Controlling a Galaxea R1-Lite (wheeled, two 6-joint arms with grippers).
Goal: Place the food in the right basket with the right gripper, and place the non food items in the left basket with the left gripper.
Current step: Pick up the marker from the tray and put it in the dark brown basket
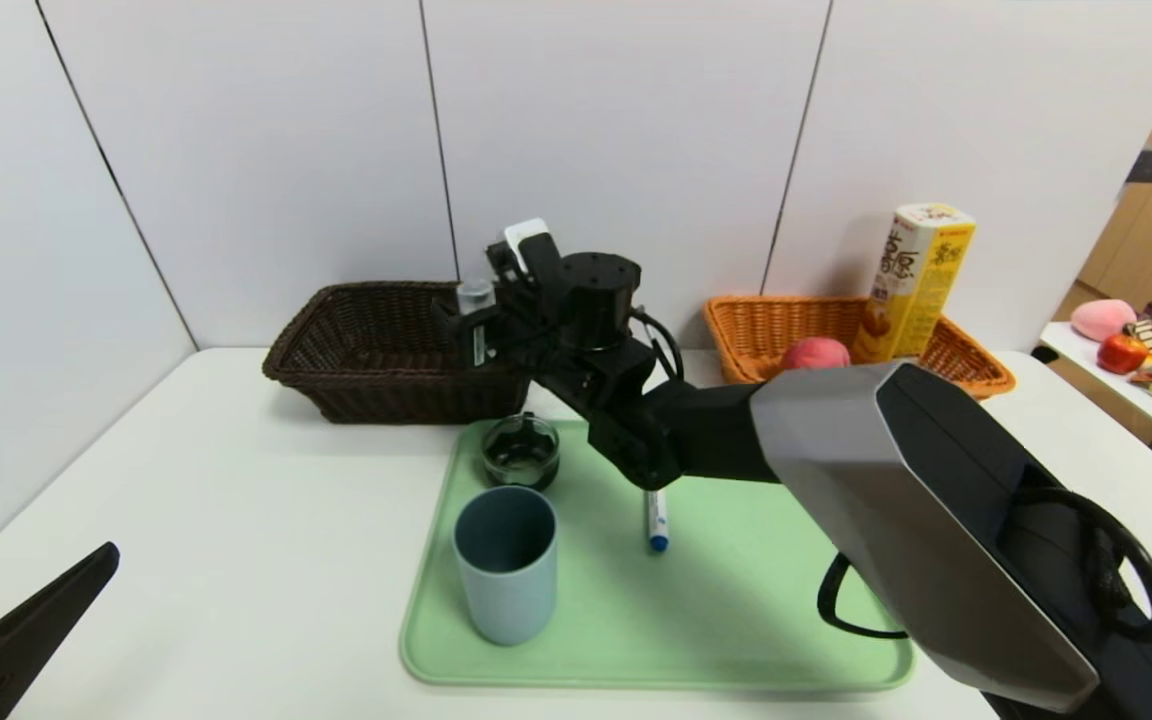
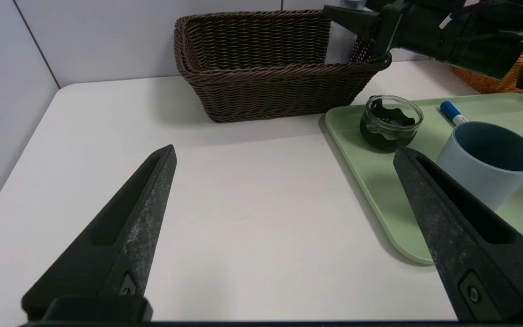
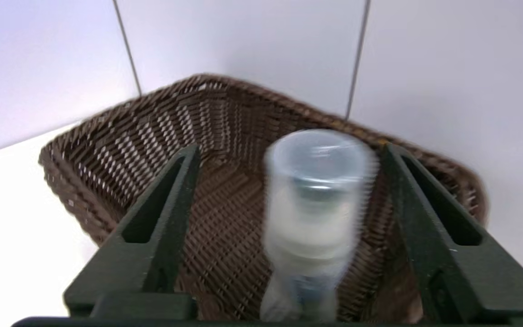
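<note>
My right gripper [image 1: 476, 325] reaches across to the right end of the dark brown basket [image 1: 376, 350]. In the right wrist view the right gripper [image 3: 291, 150] is open, and a small clear capped bottle [image 3: 316, 200] shows blurred between its fingers, apart from both, over the basket's inside [image 3: 225, 195]. The bottle [image 1: 476, 296] stands upright at the gripper in the head view. My left gripper [image 1: 41, 535] is open and empty, low over the table's front left; it also shows in the left wrist view [image 2: 285, 151]. The orange basket [image 1: 966, 360] holds a yellow carton [image 1: 911, 280] and a pink peach [image 1: 816, 353].
A green tray [image 1: 736, 620] in the middle holds a blue-grey cup [image 1: 506, 560], a small glass jar with dark contents [image 1: 521, 452] and a blue-capped marker [image 1: 656, 522]. My right arm spans the tray. A side table [image 1: 1136, 390] with several items stands far right.
</note>
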